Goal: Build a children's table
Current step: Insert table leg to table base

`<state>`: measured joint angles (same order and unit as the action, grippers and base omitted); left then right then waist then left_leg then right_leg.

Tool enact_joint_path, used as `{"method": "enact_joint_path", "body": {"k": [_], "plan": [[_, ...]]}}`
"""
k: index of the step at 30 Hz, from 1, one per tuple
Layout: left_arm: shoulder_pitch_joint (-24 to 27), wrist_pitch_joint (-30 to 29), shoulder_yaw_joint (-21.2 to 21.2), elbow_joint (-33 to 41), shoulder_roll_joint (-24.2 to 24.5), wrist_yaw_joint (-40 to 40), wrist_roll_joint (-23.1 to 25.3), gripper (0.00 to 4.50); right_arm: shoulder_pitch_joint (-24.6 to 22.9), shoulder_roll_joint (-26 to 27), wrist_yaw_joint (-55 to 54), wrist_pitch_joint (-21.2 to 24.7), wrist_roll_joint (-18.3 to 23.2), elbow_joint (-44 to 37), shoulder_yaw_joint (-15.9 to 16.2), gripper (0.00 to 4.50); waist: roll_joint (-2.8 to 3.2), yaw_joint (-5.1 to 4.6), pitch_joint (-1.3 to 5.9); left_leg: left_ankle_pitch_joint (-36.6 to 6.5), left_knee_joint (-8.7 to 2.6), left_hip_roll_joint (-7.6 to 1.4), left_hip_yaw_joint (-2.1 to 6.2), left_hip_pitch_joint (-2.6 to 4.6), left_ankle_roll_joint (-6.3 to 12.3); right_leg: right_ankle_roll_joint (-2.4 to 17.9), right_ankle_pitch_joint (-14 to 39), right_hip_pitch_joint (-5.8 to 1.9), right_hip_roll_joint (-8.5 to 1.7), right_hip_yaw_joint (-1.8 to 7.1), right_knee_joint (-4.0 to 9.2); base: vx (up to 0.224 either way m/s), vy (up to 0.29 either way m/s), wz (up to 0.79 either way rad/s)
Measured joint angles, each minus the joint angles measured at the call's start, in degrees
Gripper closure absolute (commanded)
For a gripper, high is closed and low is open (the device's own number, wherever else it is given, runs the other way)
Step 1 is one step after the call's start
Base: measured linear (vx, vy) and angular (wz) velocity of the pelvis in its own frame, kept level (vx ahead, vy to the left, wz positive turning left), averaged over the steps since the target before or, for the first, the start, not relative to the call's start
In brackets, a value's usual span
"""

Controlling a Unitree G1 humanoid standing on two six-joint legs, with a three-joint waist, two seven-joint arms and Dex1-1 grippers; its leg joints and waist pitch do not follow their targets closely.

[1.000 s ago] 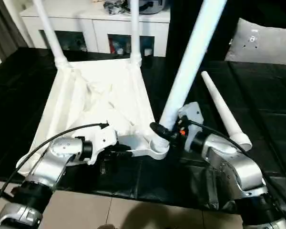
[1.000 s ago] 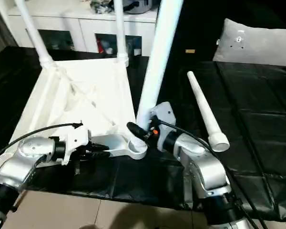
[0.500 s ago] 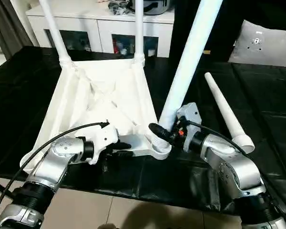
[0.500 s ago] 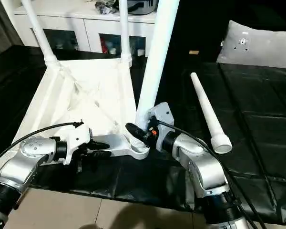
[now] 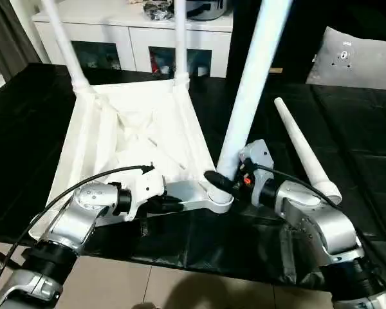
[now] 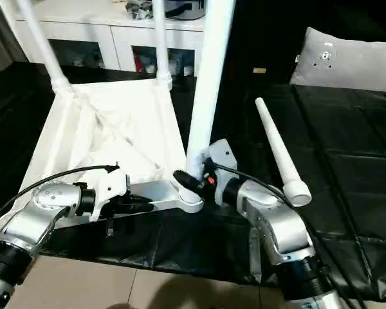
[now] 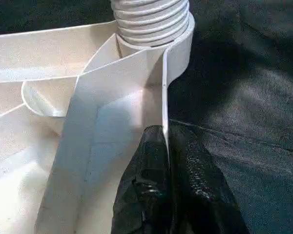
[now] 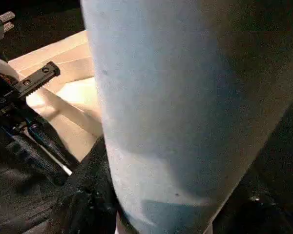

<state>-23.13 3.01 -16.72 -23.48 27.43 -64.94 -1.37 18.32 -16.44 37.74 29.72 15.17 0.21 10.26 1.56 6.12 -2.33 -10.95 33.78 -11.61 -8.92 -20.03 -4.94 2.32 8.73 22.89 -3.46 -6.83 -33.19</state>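
R hand (image 5: pixel 220 182) round leg (image 5: pixel 248 96) base, leg upright, leaning slightly right

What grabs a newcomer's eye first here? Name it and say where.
The big white leg rising at centre, its threaded end at the near corner socket of the upturned tabletop, gripped by the right gripper. The left gripper pinches the tabletop's near edge beside it. A loose leg lies to the right.

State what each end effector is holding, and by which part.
The left end effector pinches the table top's thin edge wall near the corner socket. The right end effector grips the standing leg near its base.
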Motion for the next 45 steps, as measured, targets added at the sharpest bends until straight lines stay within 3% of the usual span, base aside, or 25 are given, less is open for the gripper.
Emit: {"method": "enact_joint_path", "body": {"k": [16, 23, 28, 31, 35, 41, 45], "plan": [[-2.43, 4.09, -1.85, -2.76, 1.67, -3.53, 1.02, 4.50, 4.11, -1.60, 5.21, 2.88, 0.82, 3.66, 1.22, 2.58, -0.21, 0.25, 0.13, 0.00, 0.00, -0.01, 0.00, 0.04, 0.00, 0.00, 0.00, -0.04, 0.00, 0.00, -0.01, 0.000, 0.000, 0.00], [-3.53, 5.37, -2.49, -4.24, 1.49, -4.14, 1.44, 4.50, 3.82, -0.55, 7.14, 3.39, 4.55, 7.50, -2.27, 2.58, -0.42, 0.53, 0.26, 0.00, 0.00, -0.01, 0.01, 0.05, 0.00, 0.00, 0.00, -0.08, 0.00, -0.01, -0.01, 0.000, 0.000, 0.00], [-3.60, 5.93, -2.57, -4.36, 1.39, -4.63, 1.54, 4.50, 0.59, 0.13, 8.05, 3.14, 8.15, 7.67, -5.69, 2.58, -0.37, 1.21, 0.30, 0.00, 0.00, 0.00, 0.02, 0.04, 0.00, 0.00, 0.00, -0.10, -0.02, -0.02, 0.01, 0.000, 0.000, 0.00], [-3.57, 6.11, -2.79, -4.35, 1.34, -4.85, 1.24, 4.50, -2.40, 0.66, 8.95, 0.72, 9.68, 6.96, -7.00, 2.58, -0.33, 2.02, 0.32, -0.01, -0.02, 0.00, 0.02, 0.04, 0.00, 0.00, 0.00, -0.09, -0.02, -0.02, 0.02, 0.000, 0.000, 0.00], [-3.56, 6.16, -2.81, -4.36, 1.21, -4.82, 1.19, 4.50, -4.25, 1.12, 9.09, -2.62, 9.66, 6.65, -6.98, 2.58, -0.29, 2.17, 0.35, -0.01, -0.01, 0.00, 0.02, 0.05, -0.01, 0.00, 0.00, -0.10, -0.02, -0.02, 0.03, 0.000, 0.000, 0.00], [-3.53, 6.28, -2.75, -4.94, 1.20, -4.67, 1.22, 4.50, -5.18, -0.11, 8.87, -10.74, 4.07, 6.25, -2.74, 2.58, -0.25, 1.98, 0.40, 0.00, 0.00, 0.00, 0.02, 0.29, -0.01, 0.00, 0.00, -0.31, -0.02, -0.05, 0.07, 0.000, 0.000, 0.00], [-3.52, 6.29, -2.81, -5.39, 1.34, -4.61, 1.68, 4.50, -3.98, -0.72, 8.72, -12.69, 1.37, 7.12, -0.35, 2.58, -0.27, 1.59, 0.39, -0.01, -0.01, 0.00, 0.05, 1.16, 0.00, -0.05, 0.03, -0.92, -0.02, -0.14, 0.21, 0.000, 0.000, 0.00]]}}
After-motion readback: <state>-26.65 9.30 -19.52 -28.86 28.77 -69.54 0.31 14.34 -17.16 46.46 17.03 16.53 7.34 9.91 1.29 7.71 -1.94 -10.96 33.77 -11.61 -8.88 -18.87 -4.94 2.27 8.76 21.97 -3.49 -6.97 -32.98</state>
